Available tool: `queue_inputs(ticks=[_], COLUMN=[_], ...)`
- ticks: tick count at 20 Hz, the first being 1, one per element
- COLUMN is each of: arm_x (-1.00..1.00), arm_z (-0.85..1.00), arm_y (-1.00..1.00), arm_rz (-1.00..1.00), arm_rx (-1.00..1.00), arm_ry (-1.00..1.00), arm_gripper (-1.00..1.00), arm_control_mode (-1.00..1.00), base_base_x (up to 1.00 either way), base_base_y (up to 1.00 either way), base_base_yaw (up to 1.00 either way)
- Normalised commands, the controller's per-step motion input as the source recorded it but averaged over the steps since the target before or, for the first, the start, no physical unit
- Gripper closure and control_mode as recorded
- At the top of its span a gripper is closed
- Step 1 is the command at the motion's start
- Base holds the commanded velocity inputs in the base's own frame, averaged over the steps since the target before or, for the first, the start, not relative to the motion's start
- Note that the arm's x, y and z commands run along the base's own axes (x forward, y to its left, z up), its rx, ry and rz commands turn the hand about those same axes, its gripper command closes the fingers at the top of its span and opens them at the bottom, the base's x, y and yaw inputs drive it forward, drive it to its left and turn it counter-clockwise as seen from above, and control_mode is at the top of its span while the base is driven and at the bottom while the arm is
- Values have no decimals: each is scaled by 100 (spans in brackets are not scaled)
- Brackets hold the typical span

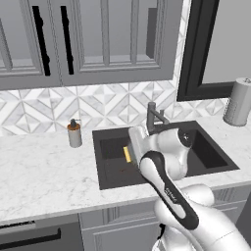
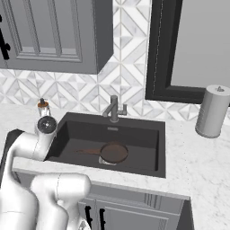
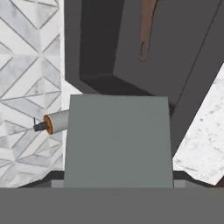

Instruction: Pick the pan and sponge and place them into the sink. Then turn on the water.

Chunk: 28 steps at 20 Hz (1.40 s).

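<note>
My gripper [image 1: 129, 153] hangs over the left part of the dark sink [image 1: 211, 157], shut on the sponge [image 1: 127, 154], whose yellow edge shows beside the hand. In the hand view the sponge's grey-green top [image 3: 118, 140] spans the gap between the fingers. The brown pan [image 2: 114, 152] lies on the basin floor of the sink [image 2: 134, 130] by the drain, its thin handle [image 2: 87, 151] pointing left. That handle [image 3: 146, 26] also shows in the hand view. The grey faucet [image 2: 114, 109] stands at the back rim. No water is in view at the spout.
A soap dispenser [image 1: 74, 133] stands on the white marble counter [image 1: 44, 171] left of the sink. A paper towel roll [image 2: 212, 111] stands at the right. Grey cabinets hang above, and a dark-framed window [image 2: 193, 49] sits behind the sink.
</note>
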Motion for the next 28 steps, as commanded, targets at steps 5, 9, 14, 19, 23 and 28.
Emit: queue_inputs(ticks=[5,9,14,19,23,28], arm_x=[0,6,13,14,19,39], arm_z=[46,45,42,25,-3,-28], arm_y=[-100,-99,-95,-92,-94,-43], arm_rz=[-12,-10,-8,-6,0,0], arm_rx=[25,21,15,20,24,5], arm_ry=[30,40,48,26,2,0], arm_gripper=[100,100,100,100,100,100], arm_control_mode=[-100,-100,-100,-100,-100,-100], base_base_x=[0,0,0,0,0,0], base_base_y=[0,0,0,0,0,0], base_base_yaw=[0,0,0,0,0,0])
